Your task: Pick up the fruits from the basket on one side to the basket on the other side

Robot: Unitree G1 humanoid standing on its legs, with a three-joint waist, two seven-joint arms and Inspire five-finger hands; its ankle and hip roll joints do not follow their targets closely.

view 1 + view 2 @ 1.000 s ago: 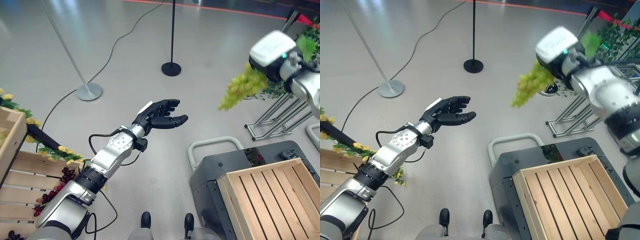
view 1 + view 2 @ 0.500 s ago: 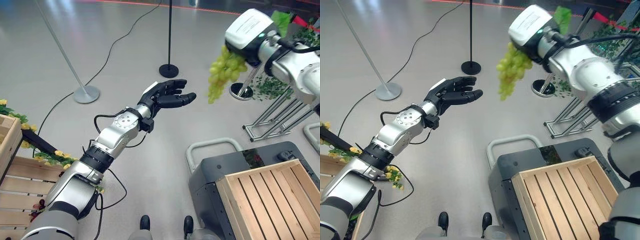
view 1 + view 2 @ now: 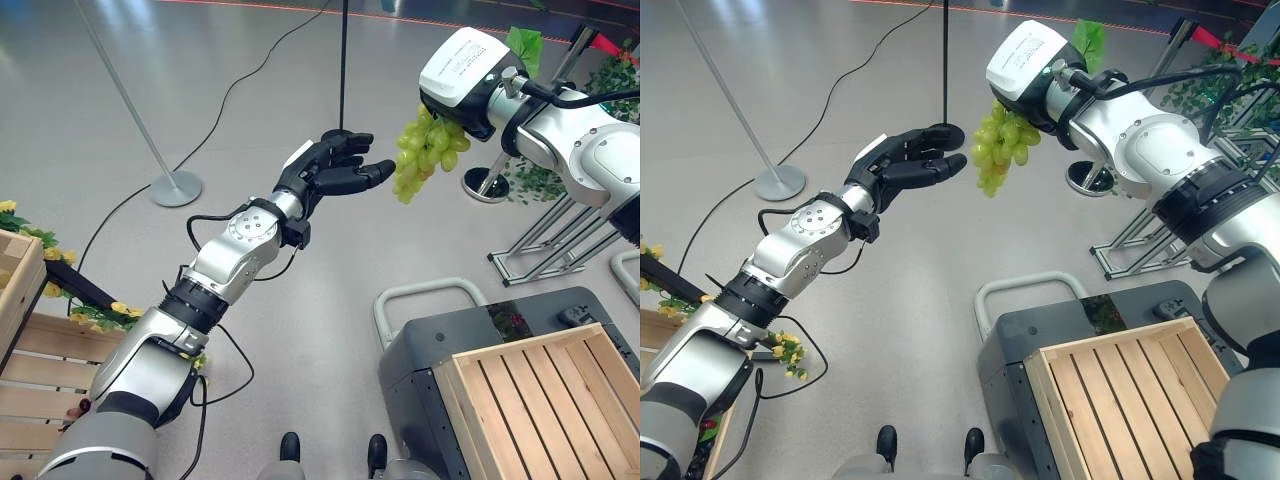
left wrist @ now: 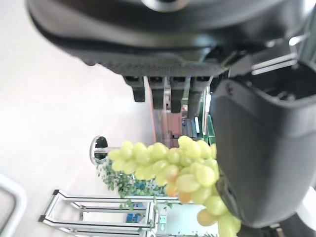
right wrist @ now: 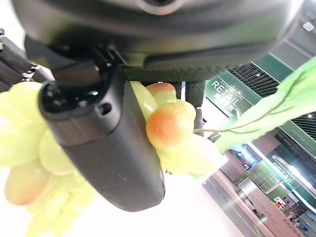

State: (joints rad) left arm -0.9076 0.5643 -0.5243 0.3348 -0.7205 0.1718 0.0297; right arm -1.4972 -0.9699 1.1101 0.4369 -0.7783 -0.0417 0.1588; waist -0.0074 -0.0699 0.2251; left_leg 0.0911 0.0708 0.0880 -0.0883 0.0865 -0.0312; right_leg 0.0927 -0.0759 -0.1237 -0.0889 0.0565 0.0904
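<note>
A bunch of green grapes with a green leaf hangs high over the floor from my right hand, which is shut on its top; the thumb presses against the berries. My left hand is open and stretched out level beside the bunch, fingertips almost at the grapes. Past the left hand's fingers and thumb, the grapes hang close. An empty wooden slatted basket sits at the lower right. Another wooden basket lies at the lower left.
The right basket rests on a dark cart with a pale handle. Yellow flowers trim the left basket. A silver stanchion and a black post stand on the floor behind. A metal rack with plants stands at right.
My right arm has swung the grapes leftwards, to the left hand. The left arm has stretched up and out to meet them. The camera has shifted slightly.
</note>
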